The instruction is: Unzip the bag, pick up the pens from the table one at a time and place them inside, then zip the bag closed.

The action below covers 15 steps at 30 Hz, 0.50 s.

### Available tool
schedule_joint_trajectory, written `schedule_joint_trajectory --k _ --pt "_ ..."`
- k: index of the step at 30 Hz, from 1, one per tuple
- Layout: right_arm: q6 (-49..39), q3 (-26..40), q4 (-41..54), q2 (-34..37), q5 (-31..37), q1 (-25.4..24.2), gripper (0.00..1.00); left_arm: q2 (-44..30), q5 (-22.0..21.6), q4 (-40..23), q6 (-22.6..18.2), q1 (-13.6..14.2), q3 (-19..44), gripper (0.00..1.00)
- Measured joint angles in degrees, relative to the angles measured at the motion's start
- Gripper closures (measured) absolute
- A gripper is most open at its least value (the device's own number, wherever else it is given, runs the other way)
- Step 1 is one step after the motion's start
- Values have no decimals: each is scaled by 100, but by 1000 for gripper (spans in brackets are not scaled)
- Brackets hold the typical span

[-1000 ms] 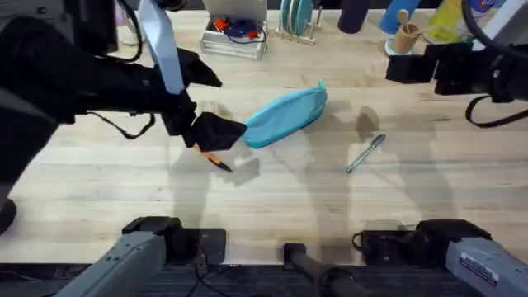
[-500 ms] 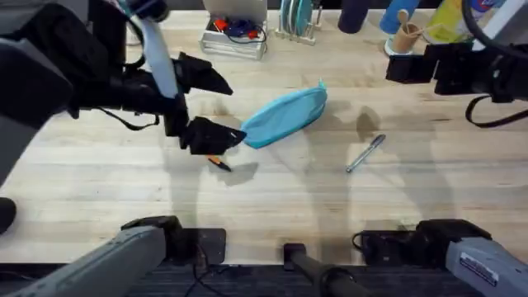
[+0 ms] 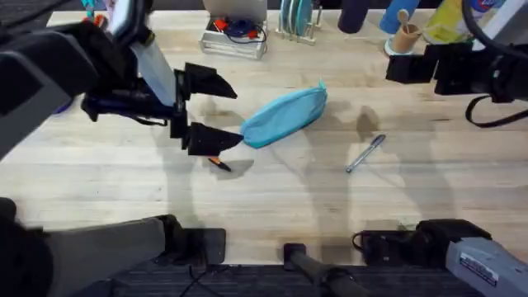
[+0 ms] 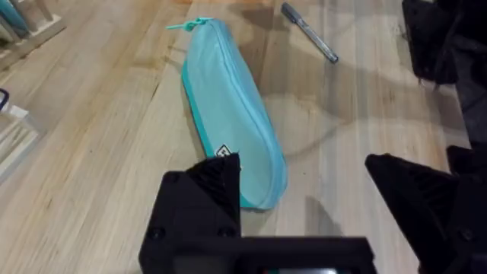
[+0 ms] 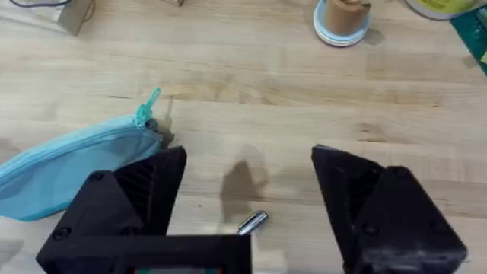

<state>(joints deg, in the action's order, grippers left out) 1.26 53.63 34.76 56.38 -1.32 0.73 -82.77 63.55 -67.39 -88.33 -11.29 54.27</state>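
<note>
- Overhead view: the light blue bag (image 3: 285,115) lies on the table (image 3: 272,198), near the middle. It is zipped shut.
- The bag's long side runs slanted. Its low end points toward the left arm, and its high end, with the teal zipper pull (image 3: 321,85), points up and to the right.
- The left gripper (image 3: 204,110) sits just beside the bag's low left end. Its two black fingers are spread wide and hold nothing. The bag lies to the right of them, and the lower finger tip nearly touches its end.
- The orange pen (image 3: 219,162) pokes out just under the lower finger, black tip toward the bottom right.
- The silver pen (image 3: 365,153) lies well to the right of the bag, slanted much the same way.
- The right gripper (image 5: 247,190) hangs high at the right side, far from the bag. Its fingers are wide apart and empty.
- The left arm is much nearer the bag, but the zipper pull is at the far end from it, so I think the right arm has the shorter reach to the pull.
</note>
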Motion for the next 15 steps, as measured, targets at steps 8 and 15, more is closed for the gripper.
schedule_joint_trajectory --k 8,15 --pt "0 0 0 0 0 0 3 -710 348 301 -471 0 -141 6" --pt "0 0 0 -2 0 0 4 -1200 420 382 -540 0 -141 6"
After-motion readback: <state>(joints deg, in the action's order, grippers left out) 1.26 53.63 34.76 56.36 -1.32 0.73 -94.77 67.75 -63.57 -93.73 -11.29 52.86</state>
